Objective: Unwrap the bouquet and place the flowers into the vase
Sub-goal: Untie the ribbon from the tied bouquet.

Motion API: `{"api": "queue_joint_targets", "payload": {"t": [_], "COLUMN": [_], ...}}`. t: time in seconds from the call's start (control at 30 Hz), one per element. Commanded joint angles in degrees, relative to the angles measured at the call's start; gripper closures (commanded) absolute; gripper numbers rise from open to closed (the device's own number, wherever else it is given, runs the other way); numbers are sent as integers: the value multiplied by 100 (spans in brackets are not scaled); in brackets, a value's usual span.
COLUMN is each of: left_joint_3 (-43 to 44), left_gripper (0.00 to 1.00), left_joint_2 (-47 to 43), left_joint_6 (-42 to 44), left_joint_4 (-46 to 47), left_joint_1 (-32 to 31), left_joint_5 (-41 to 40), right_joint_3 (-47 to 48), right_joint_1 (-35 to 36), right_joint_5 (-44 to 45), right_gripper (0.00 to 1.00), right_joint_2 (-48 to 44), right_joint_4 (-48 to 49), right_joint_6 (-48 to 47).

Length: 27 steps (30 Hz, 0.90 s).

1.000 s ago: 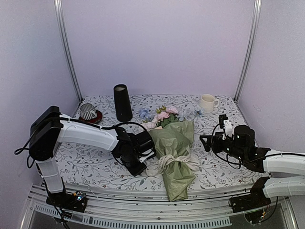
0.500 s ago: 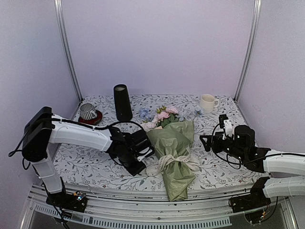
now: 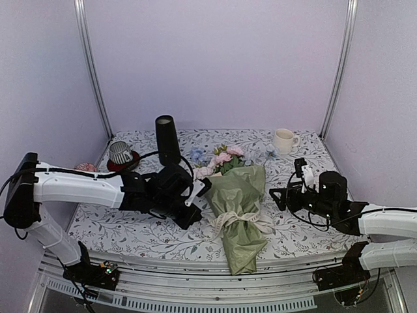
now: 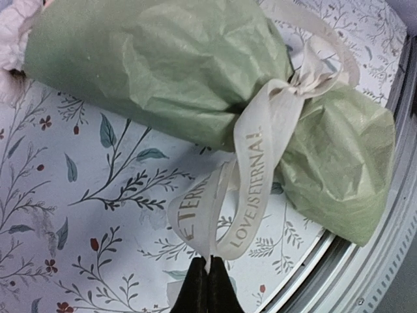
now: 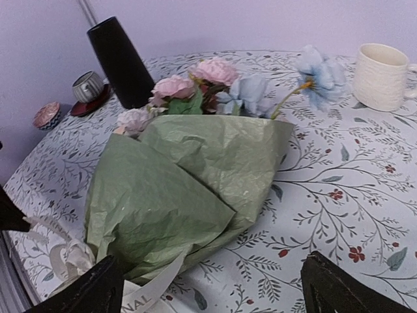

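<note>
From above, the left hand (image 3: pixel 195 195) has closed and risen from the table since a second ago. The loose ribbon (image 3: pixel 238 220) tail that lay on the table (image 3: pixel 293 163) beside the bouquet (image 3: pixel 238 195) is now lifted toward it. The knot around the green paper looks still tied, so the unwrapping has probably only begun; the pull likely needs to go on before the bow gives. The bouquet lies in the middle of the table with its flowers (image 3: pixel 221 158) pointing toward the back. The black vase (image 3: pixel 167 140) stands upright behind the left arm, apart from the bundle. The right hand (image 3: pixel 281 195) hovers just right of the bouquet, not touching it.

In the left wrist view, the left fingers are pressed together on a strip of the printed cream ribbon, which loops up taut to the knot on the paper (image 4: pixel 163 59).

In the right wrist view, the right fingers (image 5: pixel 98 287) stand wide apart and hold nothing. The paper cone and the pink and blue blooms lie ahead of them, with a cream mug (image 5: pixel 381 75) at the far right.
</note>
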Motion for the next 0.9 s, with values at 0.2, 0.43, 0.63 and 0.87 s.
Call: {"api": "queue_joint_targets", "payload": {"t": [0.2, 0.43, 0.63, 0.87], "left_joint_3": [-695, -1013, -1028, -1074], "left_gripper": [100, 100, 100, 100], "left_joint_2": [-895, -1241, -1157, -1128], "left_joint_6": [-198, -200, -190, -179], "left_joint_4": [1419, 1593, 1579, 1574], "left_joint_1": [-134, -132, -129, -136], "left_joint_5": [-90, -122, -20, -12], "right_joint_3": [230, 253, 416, 1201], "right_joint_1": [80, 330, 353, 349], "right_joint_5": [-1661, -1399, -1601, -1159], "right_gripper": [21, 22, 25, 24], "right_joint_2": [686, 1023, 942, 853], "right_joint_4": [306, 41, -369, -1911], "right_joint_6": [-216, 579, 1104, 1349]}}
